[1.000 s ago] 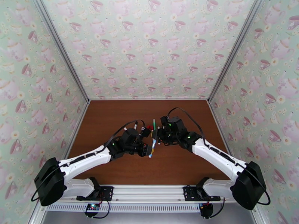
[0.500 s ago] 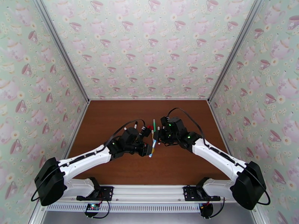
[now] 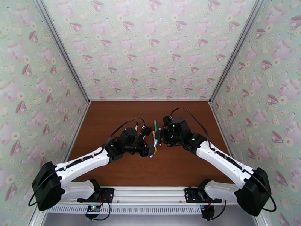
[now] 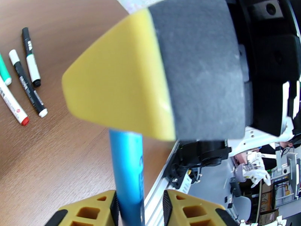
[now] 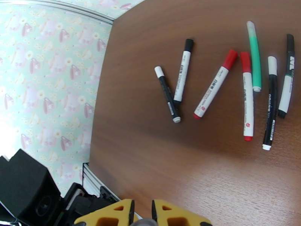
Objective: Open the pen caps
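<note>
Uncapping of one pen is being set up. From the top camera, the left pincer (image 3: 150, 149) and the right pincer (image 3: 158, 137) are meeting nose to nose above the brown wooden table (image 3: 113, 117). They are sharing a slim blue plastic marker pen (image 3: 152, 153) between them.

In the left wrist view the blue barrel is rising between this pincer's yellow fingers (image 4: 94, 209). It is leaning on one finger, with daylight showing beside the other, so the jaws are standing slightly parted and not clamping. Just above, the right pincer's yellow-and-grey pad (image 4: 124, 87) is covering the pen's upper end.

In the right wrist view its jaws are sitting nearly together, pinching a small greyish rounded end. I cannot tell whether that is the cap. The other capped marker pens (image 5: 214, 85) are lying well beyond its fingertips.

To my eye, the left pincer is needing to tighten on the barrel before a straight pull apart along the pen.
</note>
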Controlling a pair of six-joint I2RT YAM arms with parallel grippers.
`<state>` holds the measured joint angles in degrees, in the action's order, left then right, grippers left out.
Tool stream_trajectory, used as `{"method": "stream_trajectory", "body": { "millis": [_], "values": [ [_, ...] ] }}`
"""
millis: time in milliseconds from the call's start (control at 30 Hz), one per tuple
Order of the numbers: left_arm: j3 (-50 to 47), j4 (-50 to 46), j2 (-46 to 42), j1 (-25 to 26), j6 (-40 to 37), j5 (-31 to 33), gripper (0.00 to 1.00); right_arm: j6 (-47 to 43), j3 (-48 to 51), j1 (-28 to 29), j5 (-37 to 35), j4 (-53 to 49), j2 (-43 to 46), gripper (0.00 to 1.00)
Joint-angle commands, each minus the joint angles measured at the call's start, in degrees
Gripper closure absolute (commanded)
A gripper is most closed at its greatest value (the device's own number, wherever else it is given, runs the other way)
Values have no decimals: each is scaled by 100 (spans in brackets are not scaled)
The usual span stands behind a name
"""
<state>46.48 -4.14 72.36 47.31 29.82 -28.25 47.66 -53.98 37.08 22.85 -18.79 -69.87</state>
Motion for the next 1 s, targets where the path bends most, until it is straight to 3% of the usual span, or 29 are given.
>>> {"method": "stream_trajectory", "body": {
  "millis": [0, 200, 333, 633, 767, 967],
  "values": [
    [-61, 344, -40, -45, 137, -202, 62, 169, -104, 41, 209, 252, 140, 89],
    [-66, 404, 14, -90, 182, -129, 66, 182, -59, 47, 290, 311, 210, 89],
    [-16, 375, 109, -99, 173, -68, 81, 160, -42, 48, 317, 288, 215, 89],
    [-93, 64, 101, -2, -117, 161, 100, 244, -80, 46, -240, 200, 432, 92],
    [-194, -165, -100, 94, -283, 334, 100, 139, -197, 49, -592, 46, 587, 93],
    [-267, -481, -269, 97, -427, -108, 100, -144, -266, -39, -718, 31, 780, 95]
  ]
}}
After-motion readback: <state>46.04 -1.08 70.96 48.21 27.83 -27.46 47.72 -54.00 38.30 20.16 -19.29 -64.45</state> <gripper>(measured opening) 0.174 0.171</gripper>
